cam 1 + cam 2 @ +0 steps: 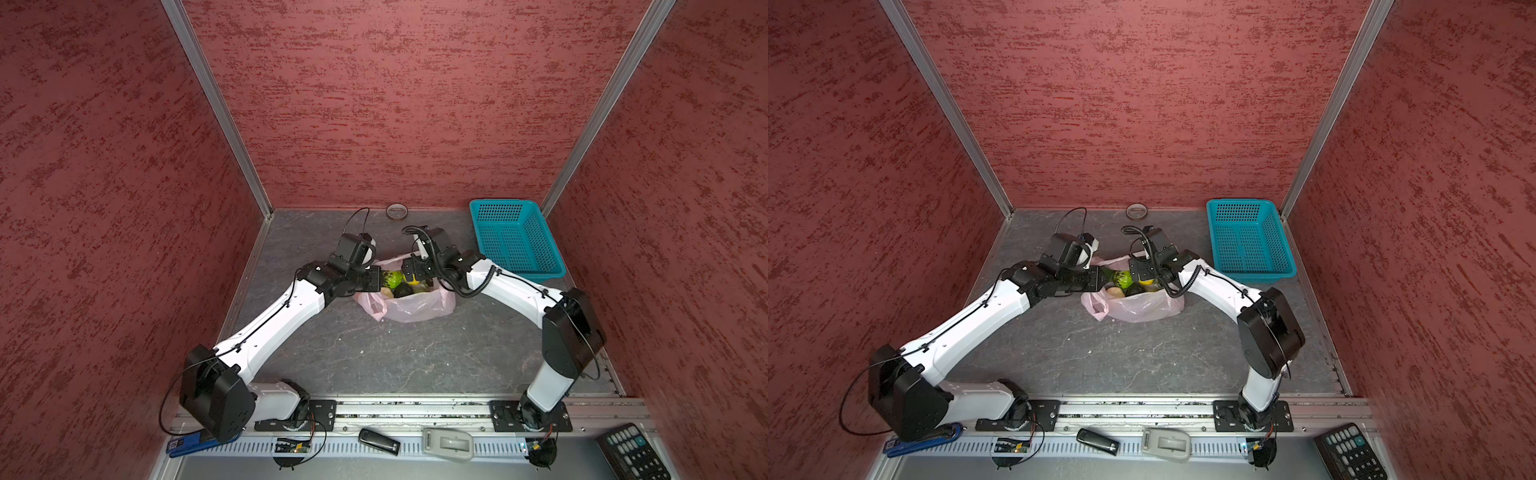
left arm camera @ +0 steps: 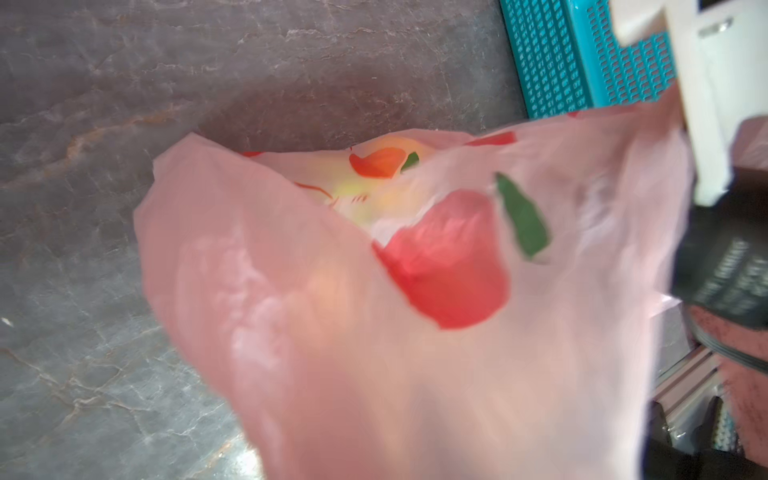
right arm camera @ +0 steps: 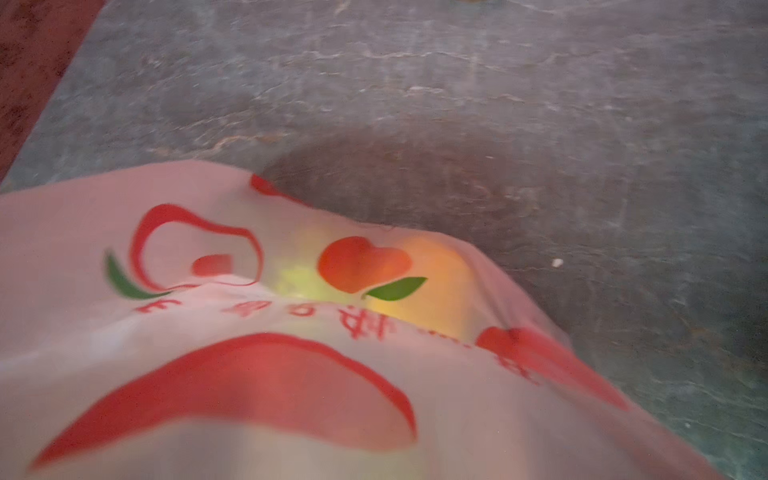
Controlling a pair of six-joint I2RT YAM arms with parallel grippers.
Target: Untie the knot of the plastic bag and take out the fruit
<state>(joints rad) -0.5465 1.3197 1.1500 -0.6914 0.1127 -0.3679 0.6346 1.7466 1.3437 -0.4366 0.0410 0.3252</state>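
pink bag gapes open mid-table, fruit showing

the plastic bag (image 1: 415, 305) is thin, crinkled, translucent pale pink, printed with red fruit shapes, green leaves and red lettering. it sits mid-table, toward the back wall, its mouth gaping upward. inside lies the fruit (image 1: 394, 277): bright green, dark green, yellow and beige pieces. a handle strip droops at its left. the left gripper (image 1: 376, 280) is at the mouth's left rim, jaws hidden, so their state cannot be told. the right gripper (image 1: 409, 270) is at the far right rim, jaws spread wide. a teal basket (image 1: 540, 274) stands apart to the right on the grey table (image 1: 374, 353).
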